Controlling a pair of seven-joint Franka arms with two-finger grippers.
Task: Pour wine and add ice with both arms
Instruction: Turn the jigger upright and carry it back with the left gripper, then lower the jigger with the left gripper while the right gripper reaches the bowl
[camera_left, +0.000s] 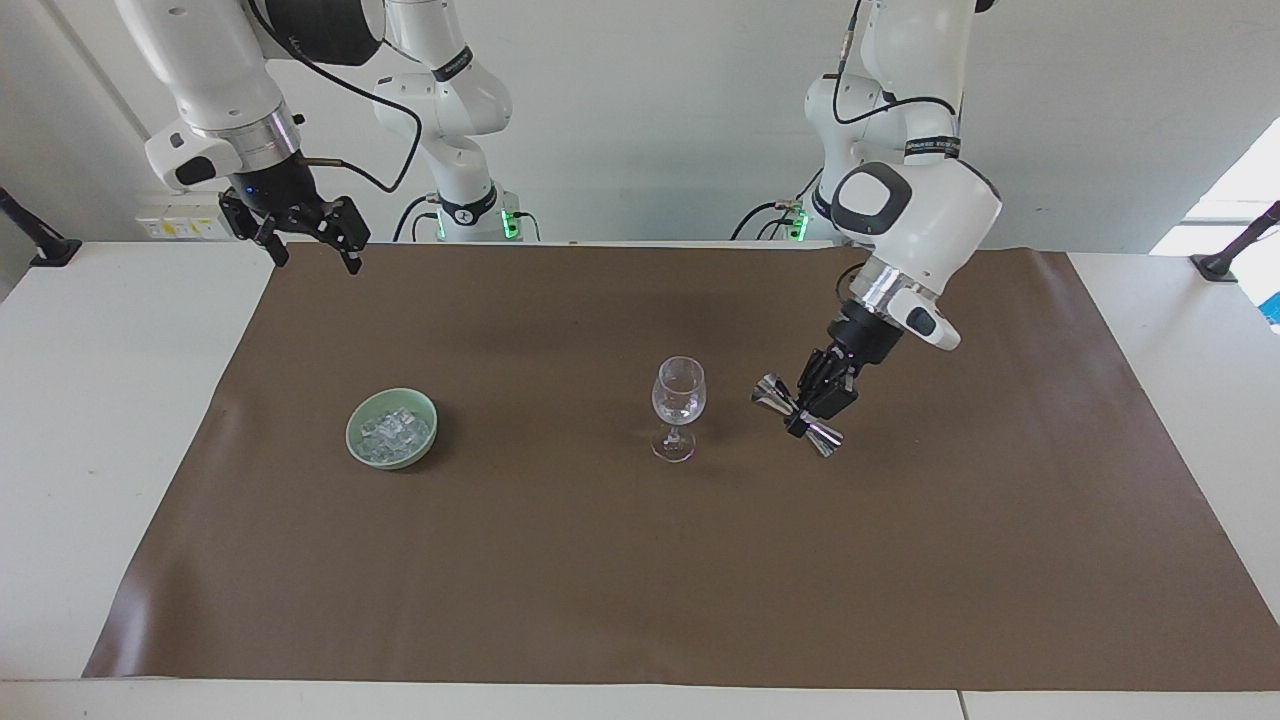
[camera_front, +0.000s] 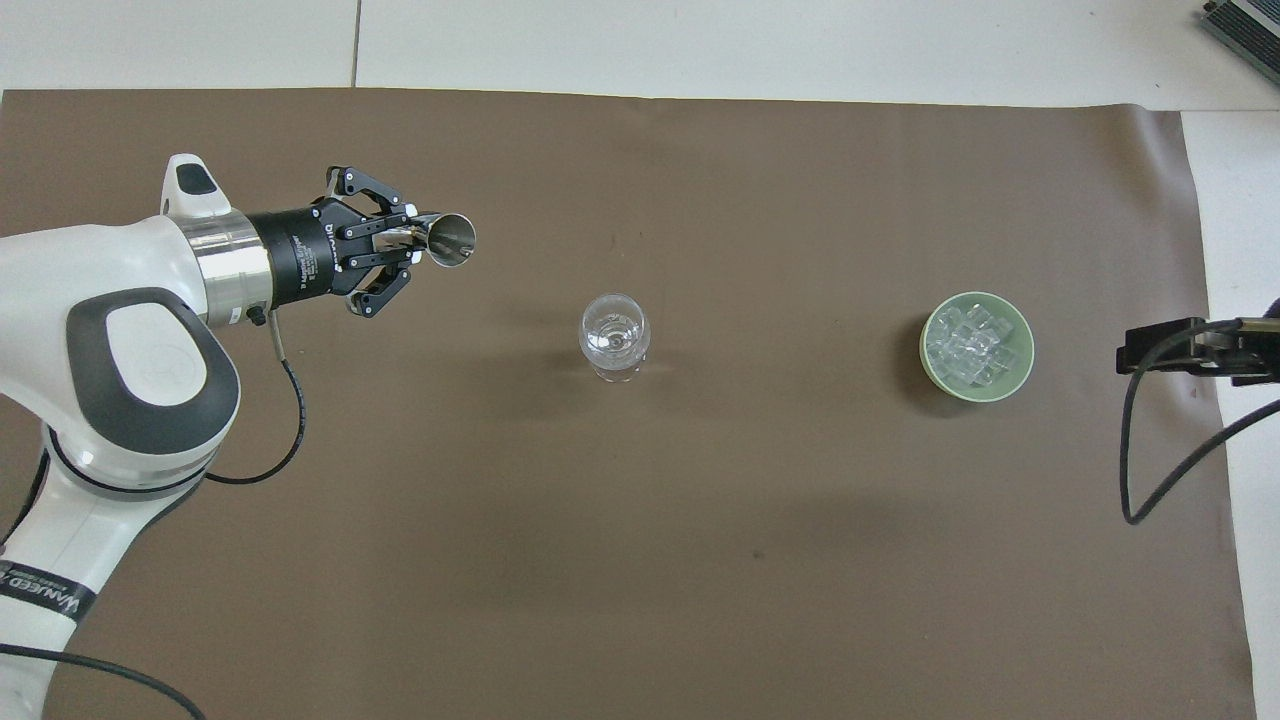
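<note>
A clear stemmed wine glass (camera_left: 678, 392) (camera_front: 614, 335) stands upright mid-mat. My left gripper (camera_left: 800, 420) (camera_front: 405, 245) is shut on the waist of a tilted steel jigger (camera_left: 772, 392) (camera_front: 448, 240), held well above the mat beside the glass, toward the left arm's end and apart from it. Ice (camera_left: 395, 428) (camera_front: 975, 345) fills a pale green bowl (camera_left: 352, 430) (camera_front: 925, 345) toward the right arm's end. High over the mat's corner there, my right gripper (camera_left: 316, 258) (camera_front: 1150, 345) waits open and empty. The wine is out of view.
A brown mat (camera_left: 640, 580) (camera_front: 640, 560) covers most of the white table (camera_left: 100, 450). Black clamp posts (camera_left: 30, 240) stand at the table's corners nearest the robots. A cable (camera_front: 1140, 470) hangs from the right arm.
</note>
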